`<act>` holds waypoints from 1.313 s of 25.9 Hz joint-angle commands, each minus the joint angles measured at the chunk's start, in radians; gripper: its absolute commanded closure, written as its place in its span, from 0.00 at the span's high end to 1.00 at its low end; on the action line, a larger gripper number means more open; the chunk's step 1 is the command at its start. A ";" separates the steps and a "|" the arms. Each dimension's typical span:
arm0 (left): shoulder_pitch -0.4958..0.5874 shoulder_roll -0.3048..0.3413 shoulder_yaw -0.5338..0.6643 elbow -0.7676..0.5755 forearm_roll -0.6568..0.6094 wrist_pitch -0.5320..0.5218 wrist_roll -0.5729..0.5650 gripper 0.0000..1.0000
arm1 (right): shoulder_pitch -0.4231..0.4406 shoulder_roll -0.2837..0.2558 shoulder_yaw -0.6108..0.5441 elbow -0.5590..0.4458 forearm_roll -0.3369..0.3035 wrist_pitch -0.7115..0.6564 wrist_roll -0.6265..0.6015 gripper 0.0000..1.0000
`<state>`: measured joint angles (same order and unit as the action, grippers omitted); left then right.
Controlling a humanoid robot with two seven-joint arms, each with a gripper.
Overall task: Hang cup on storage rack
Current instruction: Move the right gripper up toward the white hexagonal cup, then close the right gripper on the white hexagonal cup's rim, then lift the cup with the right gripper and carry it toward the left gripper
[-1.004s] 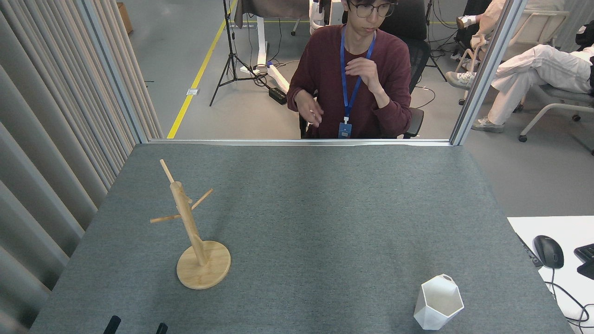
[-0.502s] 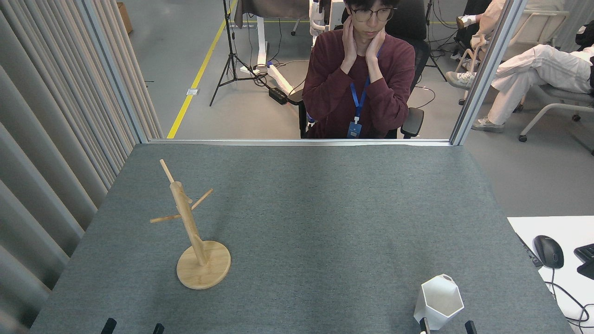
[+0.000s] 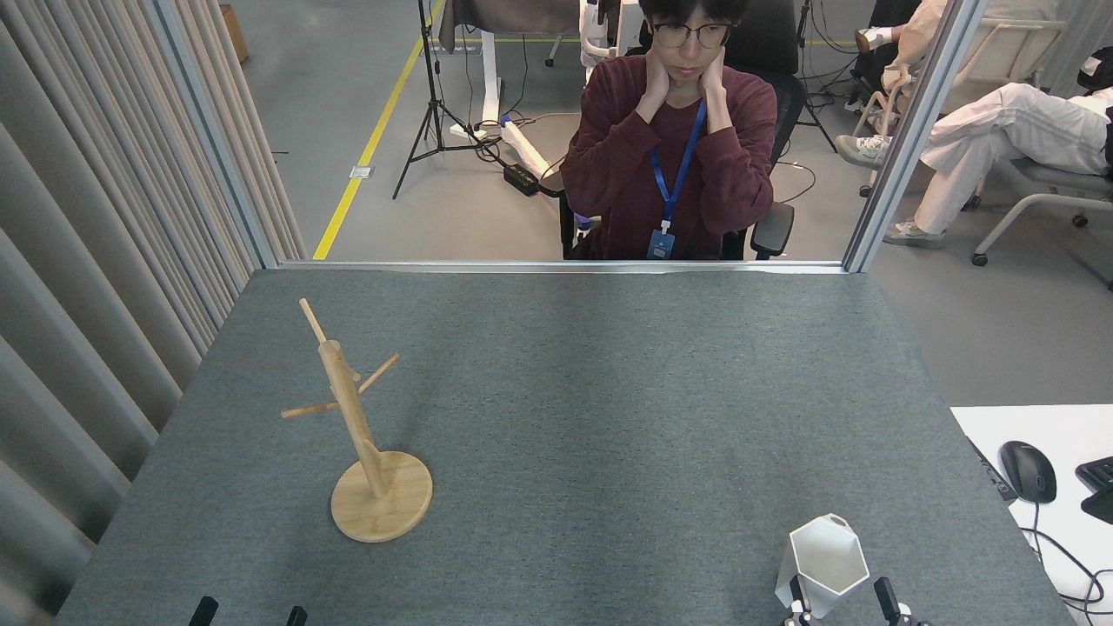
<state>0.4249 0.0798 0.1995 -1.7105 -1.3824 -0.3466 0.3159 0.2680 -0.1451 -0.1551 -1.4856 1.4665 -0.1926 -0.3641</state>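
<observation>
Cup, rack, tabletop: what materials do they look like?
Cup: matte white with crisp facets and no glare; probably ceramic, though plastic can't be ruled out.
Storage rack: light bamboo or wood, pale tan with faint grain on the disc base, unglossed.
Table: grey felt-like fabric covering, with a fine speckled texture and no shine.

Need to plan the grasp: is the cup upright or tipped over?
Upright. The cup stands on its narrower base on the table, its open hexagonal mouth facing up.
</observation>
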 commanded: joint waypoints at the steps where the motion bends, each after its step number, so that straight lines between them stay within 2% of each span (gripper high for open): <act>1: 0.000 0.000 0.001 0.000 0.000 -0.002 0.000 1.00 | -0.016 -0.004 0.000 0.018 0.002 0.002 -0.001 0.99; 5: 0.000 0.000 0.003 0.003 0.000 -0.002 0.000 1.00 | -0.027 -0.004 0.000 0.022 0.003 0.004 -0.001 0.99; 18: 0.002 0.000 0.014 0.003 -0.001 -0.003 0.000 1.00 | -0.108 -0.005 0.005 0.133 0.003 0.004 -0.002 0.99; 19: 0.002 0.000 0.014 0.003 -0.003 -0.003 0.000 1.00 | -0.108 -0.005 0.005 0.136 0.003 0.004 -0.002 0.97; 20: 0.002 0.002 0.015 0.003 -0.004 -0.003 0.000 1.00 | -0.108 -0.005 0.006 0.137 0.003 0.004 -0.002 0.86; 21: 0.002 0.000 0.015 0.003 -0.004 -0.003 0.000 1.00 | -0.107 -0.004 0.006 0.137 0.003 0.004 -0.002 0.69; 22: 0.002 0.002 0.015 0.002 -0.004 -0.003 0.002 1.00 | -0.105 -0.004 0.006 0.137 0.003 0.004 -0.002 0.61; 24: 0.002 0.000 0.014 0.002 -0.004 -0.002 0.003 1.00 | -0.102 -0.002 0.005 0.136 0.003 0.002 -0.006 0.56; 27: -0.008 -0.005 0.012 0.002 -0.004 0.006 0.042 1.00 | -0.105 0.005 -0.001 0.105 -0.006 -0.005 -0.010 0.54; 31: -0.046 -0.014 -0.017 0.078 -0.027 0.021 0.108 1.00 | -0.098 0.016 -0.001 -0.002 -0.014 -0.010 -0.013 0.54; 34: -0.080 -0.018 -0.134 0.115 -0.190 0.026 0.108 1.00 | -0.072 0.055 0.055 -0.082 -0.008 -0.024 -0.013 0.55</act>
<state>0.3751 0.0668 0.1466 -1.6336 -1.4597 -0.3250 0.4121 0.1760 -0.1211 -0.1414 -1.4961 1.4556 -0.2051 -0.3781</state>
